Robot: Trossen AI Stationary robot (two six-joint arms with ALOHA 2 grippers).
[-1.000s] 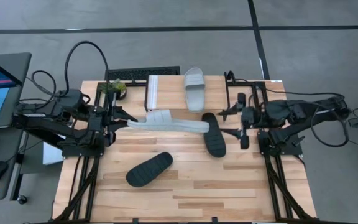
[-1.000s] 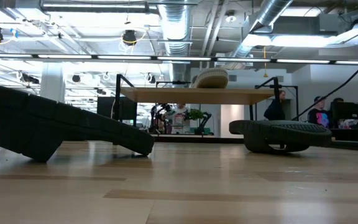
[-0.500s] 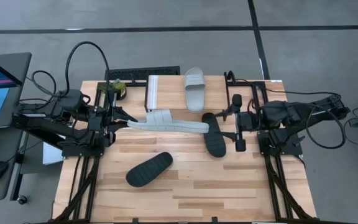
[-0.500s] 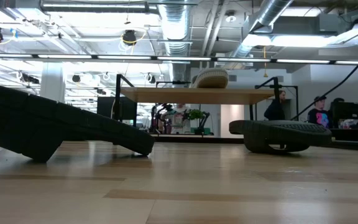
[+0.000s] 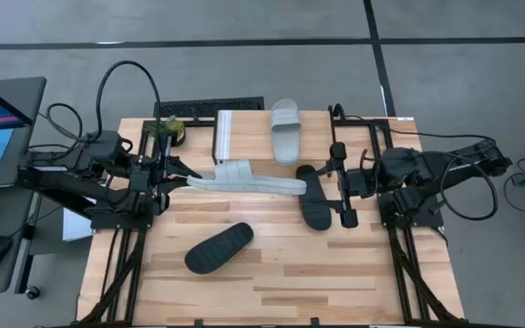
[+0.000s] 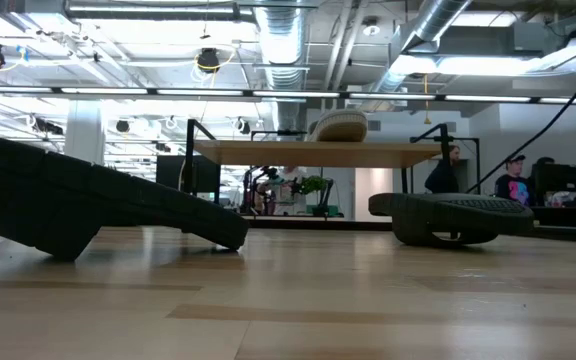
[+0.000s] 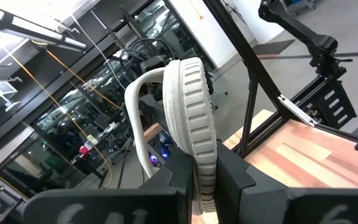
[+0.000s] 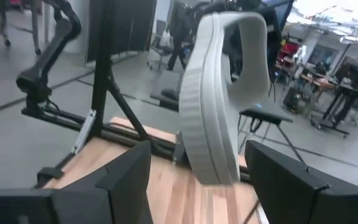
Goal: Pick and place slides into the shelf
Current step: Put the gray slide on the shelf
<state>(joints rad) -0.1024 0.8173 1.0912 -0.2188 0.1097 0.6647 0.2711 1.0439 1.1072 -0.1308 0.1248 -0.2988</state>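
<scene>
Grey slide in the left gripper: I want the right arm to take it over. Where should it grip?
Probably its free end, nearest the right gripper, approached end-on from the right. The grey slide hangs on edge from the left gripper, so open fingers can close flat across the thin sole, clear of the strap.

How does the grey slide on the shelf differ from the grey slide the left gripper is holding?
The grey slide on the shelf lies flat on its sole, free of any gripper. The held grey slide is turned on edge above the table, pinched at one end by the left gripper, its other end just short of the right gripper's open fingers. Both are light grey with wide straps.
</scene>
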